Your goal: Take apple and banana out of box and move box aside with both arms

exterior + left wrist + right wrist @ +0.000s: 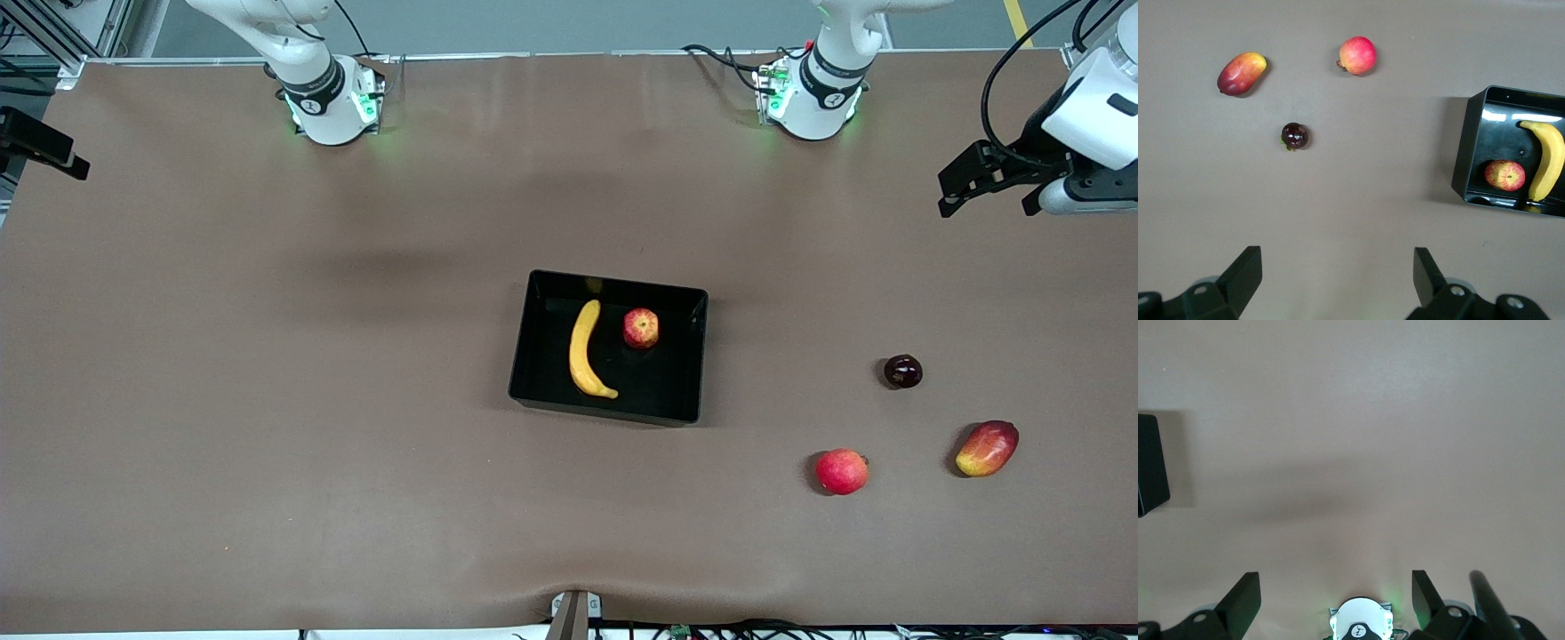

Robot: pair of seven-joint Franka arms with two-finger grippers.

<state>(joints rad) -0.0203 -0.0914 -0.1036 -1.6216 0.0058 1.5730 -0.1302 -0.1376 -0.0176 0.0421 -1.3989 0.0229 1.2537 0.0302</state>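
The black tray (pixel 662 378) lies mid-table. In it lie the yellow banana (pixel 582 351) and, beside it toward the left arm's end, the red-yellow apple (pixel 640 328). My left gripper (pixel 987 206) hangs open and empty over the table's left-arm end, well away from the tray. Its wrist view shows its open gripper (pixel 1338 267) over bare table, with the tray (pixel 1463 157), apple (pixel 1504 175) and banana (pixel 1548 160) at one edge. My right gripper (pixel 1336 590) is open and empty, high over its own base (pixel 1358 623). A tray corner (pixel 1150 463) shows there.
Toward the left arm's end lie a dark round fruit (pixel 902 371), a plain red round fruit (pixel 841 471) and a mango (pixel 987 448), the last two nearer the camera. They also show in the left wrist view: dark fruit (pixel 1295 135), red fruit (pixel 1357 55), mango (pixel 1241 73).
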